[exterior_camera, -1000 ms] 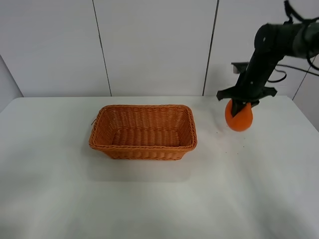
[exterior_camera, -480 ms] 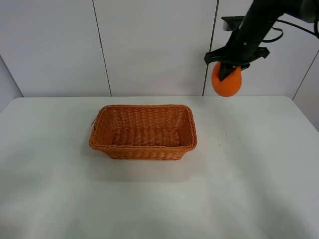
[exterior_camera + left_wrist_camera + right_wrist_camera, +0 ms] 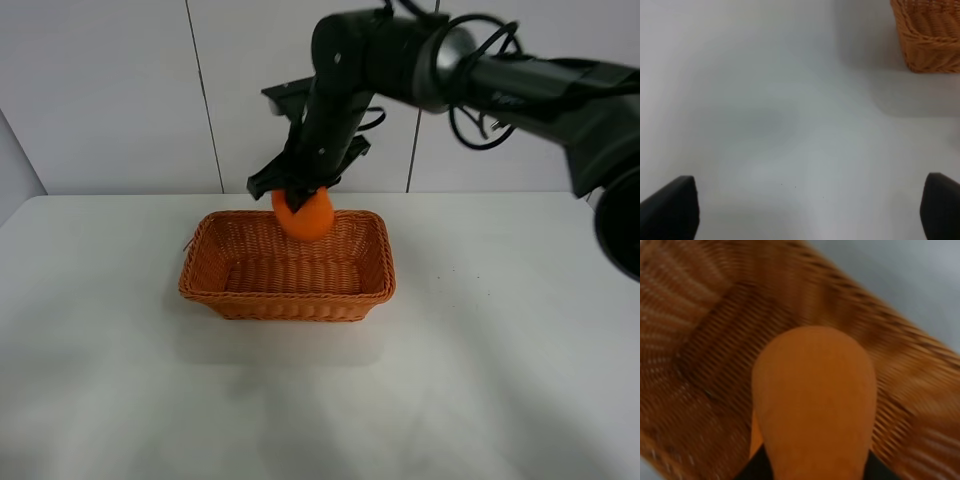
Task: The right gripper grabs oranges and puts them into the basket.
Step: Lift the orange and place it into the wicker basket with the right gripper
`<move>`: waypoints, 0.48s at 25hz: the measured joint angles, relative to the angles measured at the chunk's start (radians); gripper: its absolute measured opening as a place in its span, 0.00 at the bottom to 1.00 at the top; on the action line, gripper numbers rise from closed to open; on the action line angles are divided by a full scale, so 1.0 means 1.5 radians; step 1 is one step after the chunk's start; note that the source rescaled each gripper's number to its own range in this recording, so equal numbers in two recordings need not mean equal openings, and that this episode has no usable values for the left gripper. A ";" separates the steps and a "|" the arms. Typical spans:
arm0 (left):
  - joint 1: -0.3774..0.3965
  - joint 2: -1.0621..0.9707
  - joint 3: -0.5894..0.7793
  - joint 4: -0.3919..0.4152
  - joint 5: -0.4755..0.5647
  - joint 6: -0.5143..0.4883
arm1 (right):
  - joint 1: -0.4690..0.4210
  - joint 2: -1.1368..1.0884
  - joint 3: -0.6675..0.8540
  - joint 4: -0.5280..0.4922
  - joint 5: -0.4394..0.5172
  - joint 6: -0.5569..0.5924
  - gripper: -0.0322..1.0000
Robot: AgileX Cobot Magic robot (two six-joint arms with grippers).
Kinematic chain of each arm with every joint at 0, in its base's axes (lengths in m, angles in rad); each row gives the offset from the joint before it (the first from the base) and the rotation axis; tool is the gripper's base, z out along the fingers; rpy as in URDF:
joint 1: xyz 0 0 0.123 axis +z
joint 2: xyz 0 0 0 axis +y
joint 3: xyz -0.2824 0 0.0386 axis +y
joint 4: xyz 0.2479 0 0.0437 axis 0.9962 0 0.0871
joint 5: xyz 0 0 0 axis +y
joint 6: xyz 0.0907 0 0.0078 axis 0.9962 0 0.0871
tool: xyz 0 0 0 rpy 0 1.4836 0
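Note:
The right gripper (image 3: 298, 192) is shut on the orange (image 3: 304, 213) and holds it in the air above the far middle of the wicker basket (image 3: 220, 288). The black arm reaches in from the right across the middle. In the right wrist view the orange (image 3: 815, 400) fills the centre, with the basket's woven floor (image 3: 705, 345) below it, blurred. The left gripper (image 3: 805, 210) is open, with only its two dark fingertips (image 3: 670, 207) showing at the frame's edges over the bare white table. A corner of the basket (image 3: 930, 35) shows in that view.
The white table (image 3: 480, 380) lies around the basket, with a pale panelled wall (image 3: 120, 90) behind it.
The right arm lifted the orange from the table at the right, carried it up and leftwards, and now holds it lower, over the basket. The basket has not moved.

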 joint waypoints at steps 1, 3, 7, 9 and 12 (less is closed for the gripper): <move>0.000 0.000 0.000 0.000 0.000 0.000 | 0.009 0.021 0.000 -0.001 -0.020 0.000 0.03; 0.000 0.000 0.000 0.000 0.000 0.000 | 0.016 0.054 0.000 0.000 -0.064 0.004 0.03; 0.000 0.000 0.000 0.000 0.000 0.000 | 0.015 0.113 0.000 0.003 -0.105 0.014 0.03; 0.000 0.000 0.000 0.000 0.000 0.000 | 0.015 0.125 0.000 0.004 -0.112 0.021 0.05; 0.000 0.000 0.000 0.000 0.000 0.000 | 0.014 0.128 0.000 0.012 -0.116 0.024 0.31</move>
